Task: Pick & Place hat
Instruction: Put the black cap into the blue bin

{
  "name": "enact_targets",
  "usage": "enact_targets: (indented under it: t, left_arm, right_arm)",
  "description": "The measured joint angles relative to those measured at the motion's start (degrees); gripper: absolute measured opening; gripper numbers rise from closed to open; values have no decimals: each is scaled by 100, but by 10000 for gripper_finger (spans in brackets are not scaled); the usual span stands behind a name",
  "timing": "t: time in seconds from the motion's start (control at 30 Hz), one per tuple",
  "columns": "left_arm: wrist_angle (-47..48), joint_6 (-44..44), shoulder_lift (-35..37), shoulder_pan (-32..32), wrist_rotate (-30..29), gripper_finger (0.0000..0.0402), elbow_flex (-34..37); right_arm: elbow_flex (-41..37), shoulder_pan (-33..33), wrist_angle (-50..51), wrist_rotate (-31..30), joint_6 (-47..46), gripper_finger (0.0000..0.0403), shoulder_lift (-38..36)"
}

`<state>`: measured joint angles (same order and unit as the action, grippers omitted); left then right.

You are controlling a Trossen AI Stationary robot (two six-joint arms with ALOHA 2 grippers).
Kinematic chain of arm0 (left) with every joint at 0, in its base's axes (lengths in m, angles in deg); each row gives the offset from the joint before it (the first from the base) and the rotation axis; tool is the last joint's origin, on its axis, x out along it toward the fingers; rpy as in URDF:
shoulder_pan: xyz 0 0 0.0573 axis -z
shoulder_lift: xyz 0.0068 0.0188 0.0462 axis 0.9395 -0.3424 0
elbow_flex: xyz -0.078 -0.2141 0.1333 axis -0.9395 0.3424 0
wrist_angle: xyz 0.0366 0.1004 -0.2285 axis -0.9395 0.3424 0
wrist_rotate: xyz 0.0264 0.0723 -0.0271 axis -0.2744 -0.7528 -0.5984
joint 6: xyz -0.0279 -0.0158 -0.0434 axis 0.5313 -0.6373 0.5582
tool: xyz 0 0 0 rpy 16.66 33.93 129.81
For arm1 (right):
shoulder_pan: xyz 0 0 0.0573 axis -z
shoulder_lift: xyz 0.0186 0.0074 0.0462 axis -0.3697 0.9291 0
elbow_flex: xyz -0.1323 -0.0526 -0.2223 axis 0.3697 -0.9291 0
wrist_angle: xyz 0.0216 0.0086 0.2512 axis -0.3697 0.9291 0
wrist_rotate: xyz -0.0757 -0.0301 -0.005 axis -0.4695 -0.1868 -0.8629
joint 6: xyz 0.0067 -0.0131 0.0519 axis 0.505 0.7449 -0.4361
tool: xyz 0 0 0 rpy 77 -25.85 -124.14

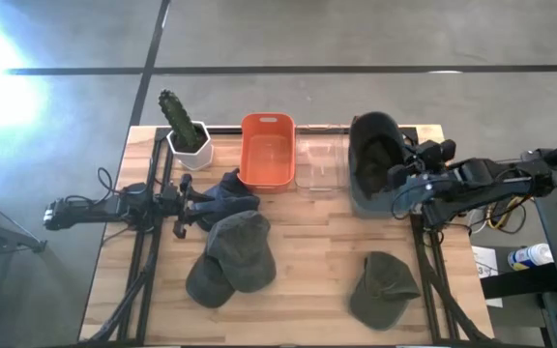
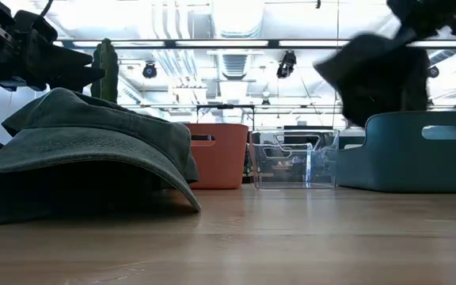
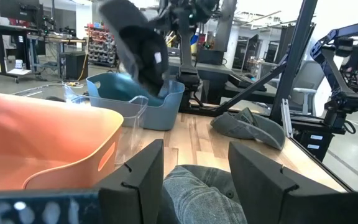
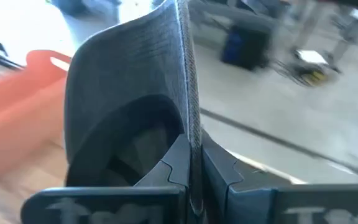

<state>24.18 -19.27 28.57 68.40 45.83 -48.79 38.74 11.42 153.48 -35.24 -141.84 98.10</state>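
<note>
My right gripper [image 1: 406, 180] is shut on a dark cap [image 1: 375, 157] and holds it over the blue-grey bin [image 1: 360, 205]. The cap also shows in the low view [image 2: 370, 75] and the left wrist view [image 3: 138, 43]. My left gripper [image 1: 190, 203] is open and well above the table's left side. Its fingers stand on either side of a dark blue hat [image 1: 225, 189], which lies below them in the left wrist view [image 3: 197, 193]. An olive cap [image 1: 235, 256] lies on the table in front of it. Another olive cap [image 1: 385, 287] lies near the right front. My right gripper pinches a thin edge of the dark cap [image 4: 190, 134] between its two shut fingers. The cap stands on edge with its hollow inside [image 4: 129, 149] to one side. In the low view the cap hangs lifted clear, its lower part just above the blue-grey bin's rim [image 2: 406, 119].
Along the far edge stand a potted cactus [image 1: 184, 130], an orange bin [image 1: 267, 150], a clear bin [image 1: 319, 164] and the blue-grey bin. Bare wood lies between the two olive caps [image 1: 312, 261]. Arm frames run down both table sides.
</note>
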Motion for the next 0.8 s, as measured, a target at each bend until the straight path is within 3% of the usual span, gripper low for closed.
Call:
enact_targets:
  t: [0.1, 0.37, 0.8]
  left_arm:
    - [0, 0, 0, 1, 0, 174, 0]
    - [0, -1, 0, 1, 0, 174, -1]
    - [0, -1, 0, 1, 0, 174, -1]
  right_arm:
    - [-162, 122, 716, 241, -930, 13, 61]
    - [-724, 286, 681, 1260, -1685, 13, -12]
    - [-1025, 284, 518, 1603, -1828, 28, -19]
